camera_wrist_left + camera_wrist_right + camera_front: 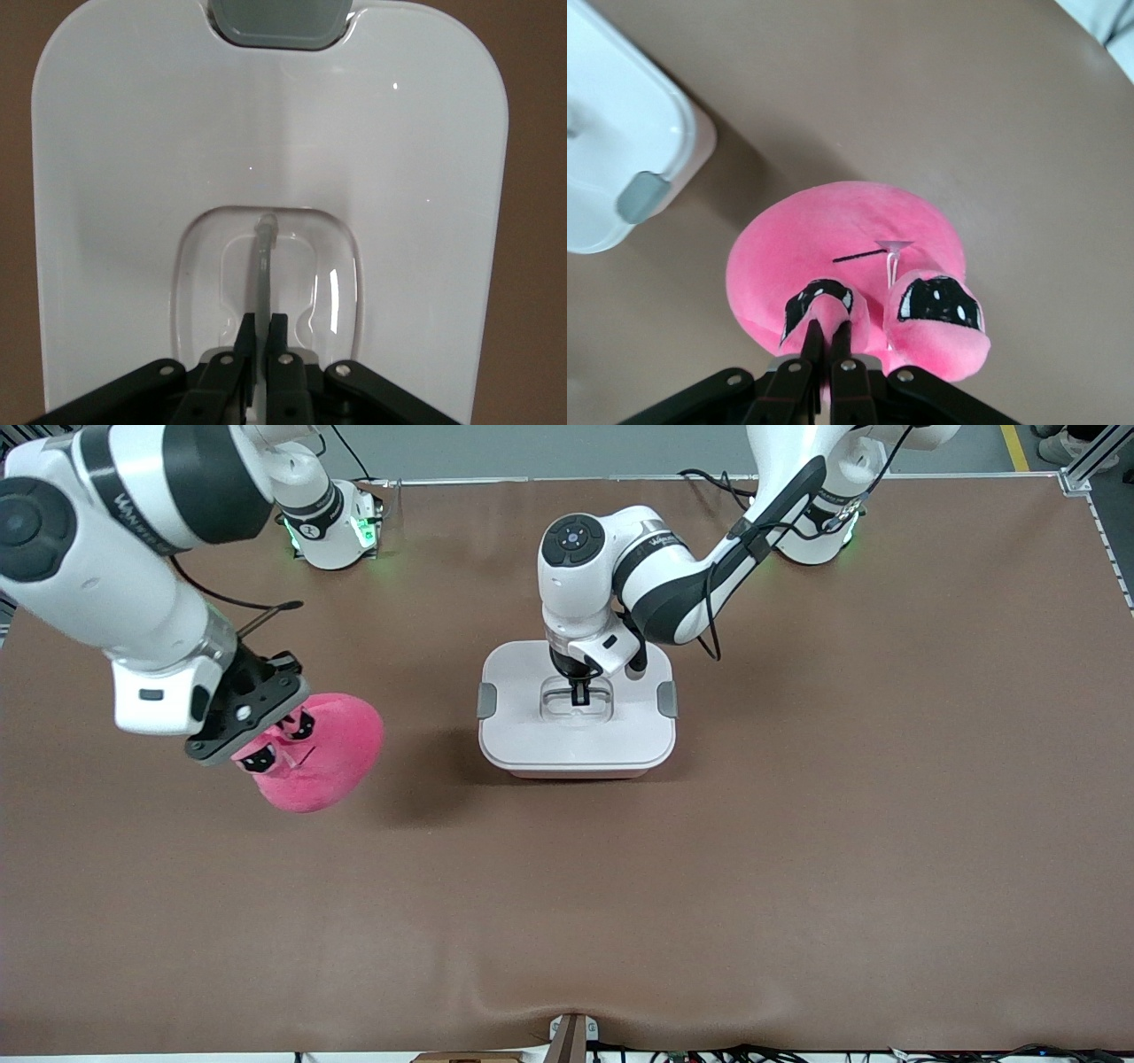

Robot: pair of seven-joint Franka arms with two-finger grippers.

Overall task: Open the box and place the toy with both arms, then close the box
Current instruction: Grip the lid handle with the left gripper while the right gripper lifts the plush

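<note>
A rounded-rectangular plastic box (577,726), its smooth white lid (266,142) closed over a pale pink tub with a grey latch (486,701) at each short end, is sitting mid-table on the brown mat (797,850). The left gripper (580,693) is reaching down into the lid's recessed clear hollow, its fingers pinching together on the thin handle (263,266) there. A round, fuzzy hot-pink plush toy (314,753) with black eye patches is hanging over the mat toward the right arm's end, the right gripper (826,341) clamping together on one of its eye bumps.
</note>
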